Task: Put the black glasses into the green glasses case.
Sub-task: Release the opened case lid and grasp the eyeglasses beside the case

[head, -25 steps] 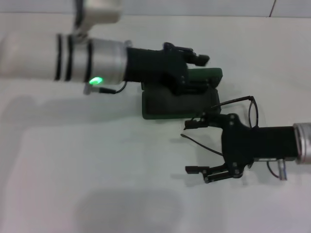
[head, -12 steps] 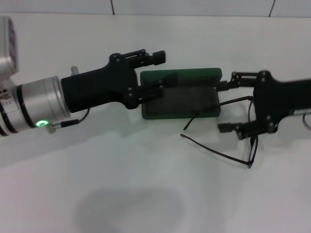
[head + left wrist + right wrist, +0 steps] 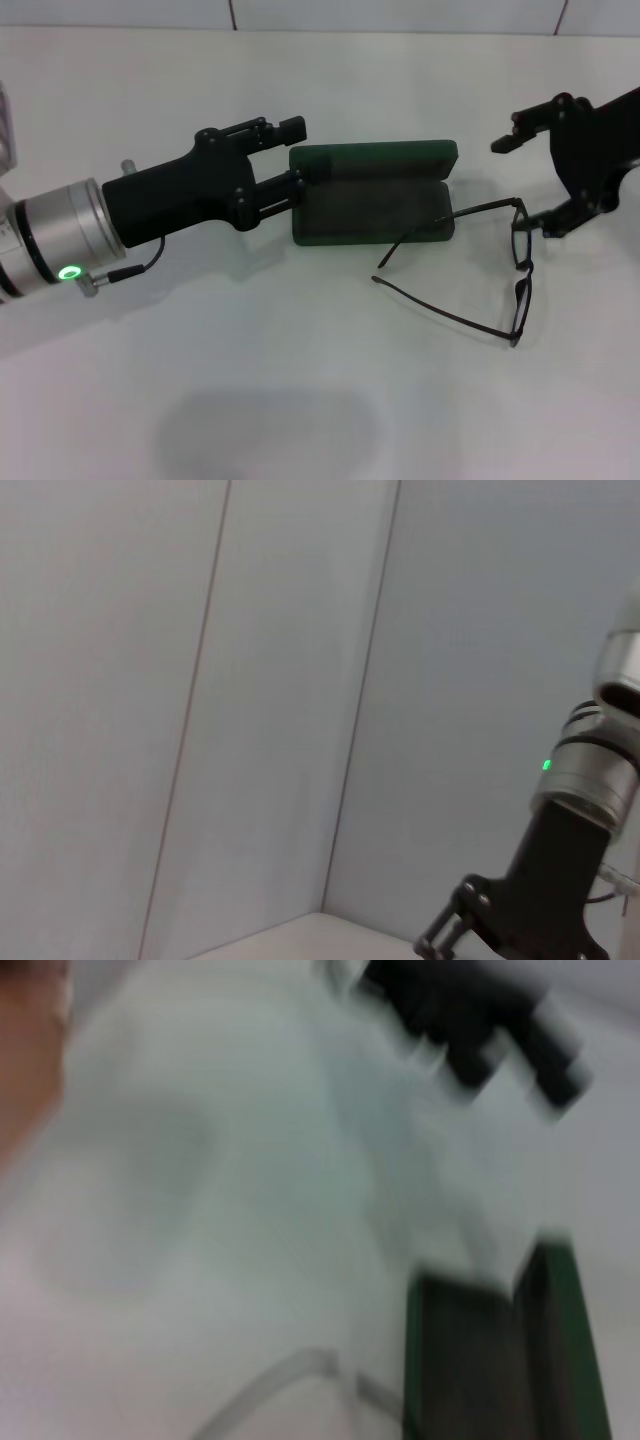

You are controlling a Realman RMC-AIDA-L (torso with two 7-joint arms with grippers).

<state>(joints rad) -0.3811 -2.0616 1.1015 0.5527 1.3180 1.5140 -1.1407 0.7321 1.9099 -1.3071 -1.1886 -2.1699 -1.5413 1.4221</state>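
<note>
The green glasses case (image 3: 372, 192) lies open mid-table. The left gripper (image 3: 295, 152) sits at its left end, jaws spread and holding nothing. The black glasses (image 3: 480, 268) lie unfolded on the table (image 3: 250, 360), one temple crossing the case's front right corner. The right gripper (image 3: 525, 185) hovers far right, jaws apart and empty.

right arm: runs off the head view's right edge, only the right gripper (image 3: 527, 187) end shows
right wrist view: smeared, green glasses case (image 3: 500, 1360) cut by the bottom edge
black glasses (image 3: 505, 272): both temple tips show against the white table
left arm: cropped at the left edge
</note>
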